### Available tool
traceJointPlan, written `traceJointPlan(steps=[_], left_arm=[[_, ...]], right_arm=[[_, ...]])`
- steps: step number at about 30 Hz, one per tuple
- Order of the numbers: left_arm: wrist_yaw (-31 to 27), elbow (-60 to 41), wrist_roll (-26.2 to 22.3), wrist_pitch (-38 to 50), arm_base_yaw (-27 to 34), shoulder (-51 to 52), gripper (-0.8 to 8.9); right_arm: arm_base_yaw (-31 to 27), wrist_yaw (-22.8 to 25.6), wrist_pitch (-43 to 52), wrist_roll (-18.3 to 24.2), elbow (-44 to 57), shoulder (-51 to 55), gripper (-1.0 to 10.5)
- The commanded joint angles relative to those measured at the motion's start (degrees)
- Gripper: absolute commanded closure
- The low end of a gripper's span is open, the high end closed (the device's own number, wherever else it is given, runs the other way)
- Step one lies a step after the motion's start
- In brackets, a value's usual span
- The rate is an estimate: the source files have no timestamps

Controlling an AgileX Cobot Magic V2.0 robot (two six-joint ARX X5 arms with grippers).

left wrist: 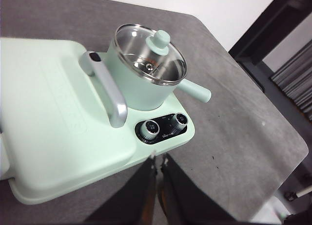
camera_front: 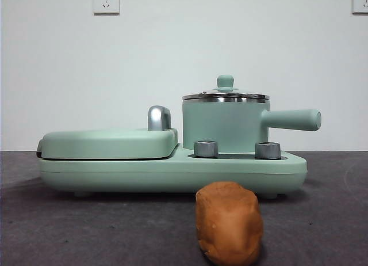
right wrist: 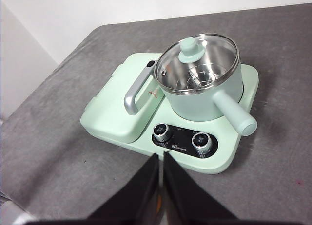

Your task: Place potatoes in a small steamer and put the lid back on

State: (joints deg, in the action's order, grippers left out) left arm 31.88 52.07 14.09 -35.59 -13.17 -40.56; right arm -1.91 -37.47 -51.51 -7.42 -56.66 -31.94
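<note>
The potato [camera_front: 229, 222] lies low in the front view, centre-right, on the grey surface [camera_front: 86, 231]. Behind it the cooker base [camera_front: 172, 174] carries the small steamer [camera_front: 225, 126], lid [camera_front: 225, 95] on, beside the griddle cover [camera_front: 106, 143]. Left claw [left wrist: 157, 161] and right claw [right wrist: 160, 159] hang closed, empty.

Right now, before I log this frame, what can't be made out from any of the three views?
- Potato: front view, its lower end cut by the bottom edge; each wrist view shows only a sliver of it.
- Dial markings: too small to read in either wrist view.
- Steamer contents: front view blocked by its wall; through the lid, only glare and a steel insert.
- Left gripper and right gripper: absent from the front view.
</note>
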Motion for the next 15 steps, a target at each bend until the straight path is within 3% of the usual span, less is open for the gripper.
traceJointPlan(steps=[1, 3, 7, 10, 15], left_arm=[[0.46, 1.57, -2.12, 0.72, -0.55, -1.14, 6.81], [0.46, 1.57, -2.10, 0.79, -0.76, -1.64, 5.87], [0.46, 1.57, -2.05, 0.74, -1.16, -2.60, 4.17], [0.48, 1.60, -2.08, 0.92, -1.68, -3.34, 3.72], [0.52, 1.70, -2.03, 2.49, -3.21, -5.55, 3.72]], right_arm=[[0.07, -0.04, 0.11, 1.03, -1.05, -0.13, 9.3], [0.07, -0.07, -0.24, 1.01, -1.05, -0.13, 9.2], [0.07, -0.02, -1.27, 1.01, -1.05, -0.15, 6.6], [0.07, -0.02, -1.44, 0.94, -1.05, -0.15, 4.9], [0.07, -0.02, -1.44, 0.76, -1.05, -0.15, 4.3]])
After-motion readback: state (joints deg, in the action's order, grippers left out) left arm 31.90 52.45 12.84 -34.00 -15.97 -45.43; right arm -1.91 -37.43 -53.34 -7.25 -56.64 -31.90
